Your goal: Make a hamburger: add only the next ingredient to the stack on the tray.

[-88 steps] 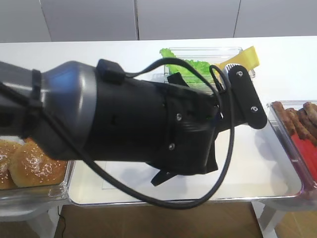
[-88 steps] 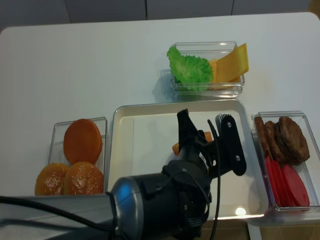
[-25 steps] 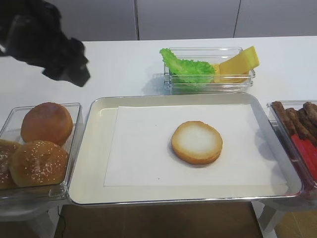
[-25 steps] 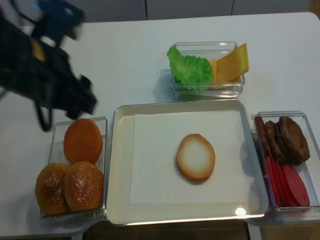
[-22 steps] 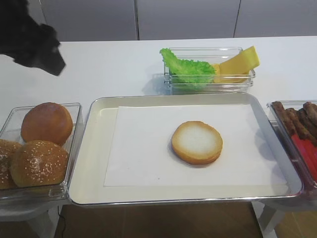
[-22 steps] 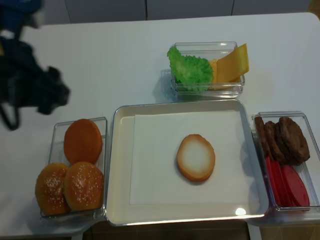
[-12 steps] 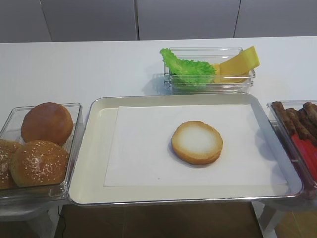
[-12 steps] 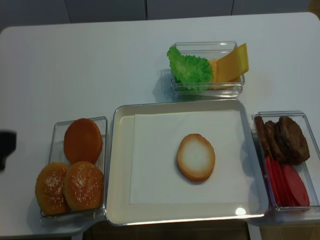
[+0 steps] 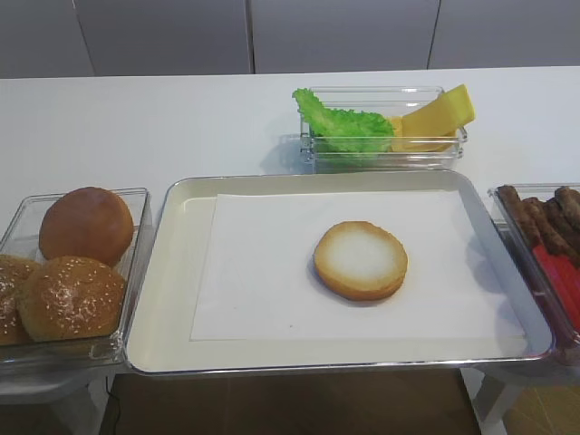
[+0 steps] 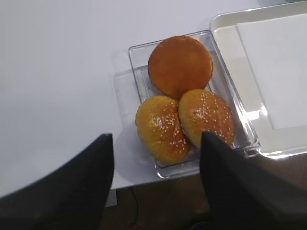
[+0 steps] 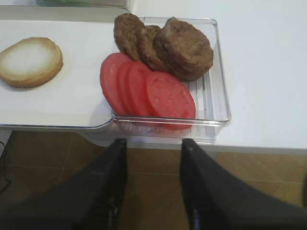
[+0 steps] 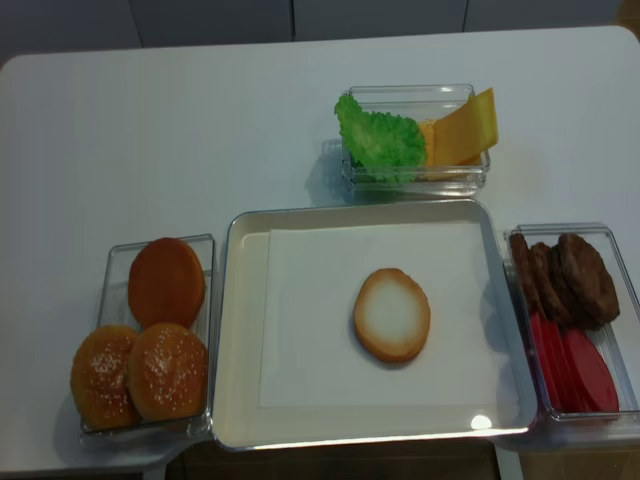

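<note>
Flanking my tray (image 9: 172, 299) and its bun half (image 9: 361, 260) are bun bin (image 10: 240, 129) and patty bin (image 11: 218, 72), while left gripper (image 10: 156, 184) and right gripper (image 11: 153, 184) hover spread, empty.

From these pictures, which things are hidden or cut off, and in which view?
- Left gripper: left wrist view, only the two dark fingers, blurred, apart, nothing between; absent from both high views.
- Right gripper: right wrist view, the same.
- Patties and tomato slices: first high view, cut by the right edge.
- Bun half on the tray: underside hidden in every view.
- Sesame buns: left edge cuts one.
</note>
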`<state>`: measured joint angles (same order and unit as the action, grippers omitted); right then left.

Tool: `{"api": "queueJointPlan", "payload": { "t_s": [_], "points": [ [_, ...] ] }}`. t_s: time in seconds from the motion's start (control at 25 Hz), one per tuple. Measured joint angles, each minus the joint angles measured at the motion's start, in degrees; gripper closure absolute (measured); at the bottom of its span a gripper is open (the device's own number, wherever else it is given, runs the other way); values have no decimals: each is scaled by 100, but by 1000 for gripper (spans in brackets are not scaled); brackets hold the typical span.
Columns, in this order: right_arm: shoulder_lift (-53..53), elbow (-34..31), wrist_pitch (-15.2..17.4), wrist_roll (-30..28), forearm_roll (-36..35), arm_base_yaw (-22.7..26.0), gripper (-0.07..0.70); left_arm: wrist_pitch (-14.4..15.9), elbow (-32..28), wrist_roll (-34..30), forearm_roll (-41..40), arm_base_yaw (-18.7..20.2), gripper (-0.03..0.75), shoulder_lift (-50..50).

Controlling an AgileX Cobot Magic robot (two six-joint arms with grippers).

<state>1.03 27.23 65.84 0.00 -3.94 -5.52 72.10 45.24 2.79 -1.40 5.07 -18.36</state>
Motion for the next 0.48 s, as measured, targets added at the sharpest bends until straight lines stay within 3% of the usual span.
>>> {"api": "queueJointPlan", "payload": {
  "t_s": [0.48],
  "points": [
    [0,0,0,0,0,0,353,127,-763,3,140,0,291,1872]
  ]
}}
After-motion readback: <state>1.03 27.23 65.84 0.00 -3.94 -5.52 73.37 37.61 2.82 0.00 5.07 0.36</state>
